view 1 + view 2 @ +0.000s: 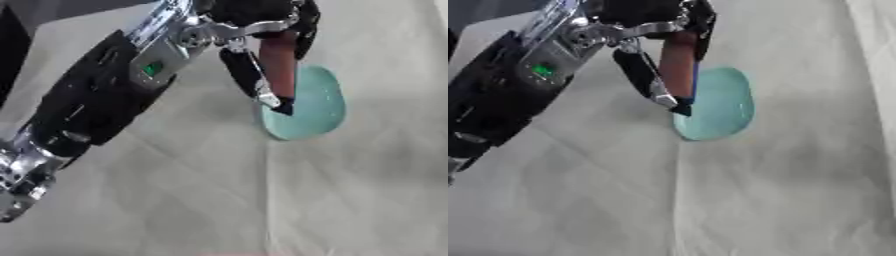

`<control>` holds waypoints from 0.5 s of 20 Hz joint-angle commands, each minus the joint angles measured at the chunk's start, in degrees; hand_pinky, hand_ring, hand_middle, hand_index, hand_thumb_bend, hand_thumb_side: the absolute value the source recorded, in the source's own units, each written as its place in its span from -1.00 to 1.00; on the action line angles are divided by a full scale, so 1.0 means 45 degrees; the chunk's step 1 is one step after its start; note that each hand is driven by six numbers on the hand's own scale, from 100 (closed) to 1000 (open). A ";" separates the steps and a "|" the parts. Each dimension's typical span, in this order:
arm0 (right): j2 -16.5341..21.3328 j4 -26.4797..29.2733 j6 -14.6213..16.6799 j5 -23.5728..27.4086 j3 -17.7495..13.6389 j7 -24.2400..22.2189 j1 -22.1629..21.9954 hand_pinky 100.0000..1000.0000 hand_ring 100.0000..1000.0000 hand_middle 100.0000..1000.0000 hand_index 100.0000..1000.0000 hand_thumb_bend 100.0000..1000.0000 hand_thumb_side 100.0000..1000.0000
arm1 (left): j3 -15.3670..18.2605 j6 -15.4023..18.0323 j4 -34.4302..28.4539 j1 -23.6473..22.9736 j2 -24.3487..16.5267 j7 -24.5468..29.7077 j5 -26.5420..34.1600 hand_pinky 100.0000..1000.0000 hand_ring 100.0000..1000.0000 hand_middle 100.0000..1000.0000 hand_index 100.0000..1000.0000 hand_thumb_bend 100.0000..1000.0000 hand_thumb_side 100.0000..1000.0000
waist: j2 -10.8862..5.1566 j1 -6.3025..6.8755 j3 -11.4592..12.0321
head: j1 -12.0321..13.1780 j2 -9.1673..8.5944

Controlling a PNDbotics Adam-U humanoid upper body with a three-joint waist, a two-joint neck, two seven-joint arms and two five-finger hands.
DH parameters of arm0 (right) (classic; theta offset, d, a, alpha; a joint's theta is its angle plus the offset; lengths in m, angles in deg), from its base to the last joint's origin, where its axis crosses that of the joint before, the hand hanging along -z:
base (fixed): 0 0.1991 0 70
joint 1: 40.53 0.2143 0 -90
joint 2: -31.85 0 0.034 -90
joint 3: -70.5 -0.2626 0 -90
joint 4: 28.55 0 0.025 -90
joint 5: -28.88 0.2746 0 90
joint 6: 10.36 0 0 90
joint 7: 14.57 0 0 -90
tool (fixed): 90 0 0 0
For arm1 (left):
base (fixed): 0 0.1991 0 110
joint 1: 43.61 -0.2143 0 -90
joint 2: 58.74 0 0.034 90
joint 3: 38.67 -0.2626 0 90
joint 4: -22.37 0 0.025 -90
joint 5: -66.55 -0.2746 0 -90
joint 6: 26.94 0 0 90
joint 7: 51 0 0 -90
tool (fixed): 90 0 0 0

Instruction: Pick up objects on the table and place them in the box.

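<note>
My left hand [255, 22] reaches in from the left and hangs at the top of the view, fingers pointing down. They are curled round a reddish-brown, box-shaped thing [278, 62] that stands nearly upright. Right under it a flat teal oval [317, 107] lies on the cloth. One black fingertip [283, 106] sits over the oval's left edge; I cannot tell whether it touches. In the right eye view a thin blue edge [696, 80] shows beside the brown thing.
A pale grey-beige cloth [306, 200] with creases covers the table all round. My left forearm [96, 95], black with silver joints, fills the upper left.
</note>
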 commanded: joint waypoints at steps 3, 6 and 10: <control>-0.0028 0.0171 0.0088 0.0055 0.0074 -0.0039 0.0344 -0.76 -0.39 0.14 0.58 -1.00 0.46 | 0.0018 0.0073 0.0077 0.0271 -0.0022 0.0013 -0.0120 -1.00 -0.46 -0.51 -0.17 -0.43 -1.00 | -0.0134 -0.0053 -0.0125 | 0.0086 -0.0175; -0.0092 0.0171 0.0106 0.0023 0.0104 -0.0048 0.0452 -0.76 -0.39 0.14 0.58 -1.00 0.43 | -0.0043 0.0113 0.0190 0.0273 0.0065 0.0015 -0.0161 -1.00 -0.46 -0.49 -0.15 -0.45 -1.00 | -0.0108 -0.0034 -0.0233 | 0.0059 -0.0161; -0.0188 0.0171 0.0139 0.0006 0.0163 -0.0042 0.0592 -0.75 -0.38 0.15 0.57 -1.00 0.41 | -0.0172 0.0256 0.0353 0.0200 0.0186 0.0038 -0.0241 -0.93 -0.32 -0.37 -0.03 -0.52 -0.91 | -0.0073 -0.0032 -0.0355 | 0.0030 -0.0186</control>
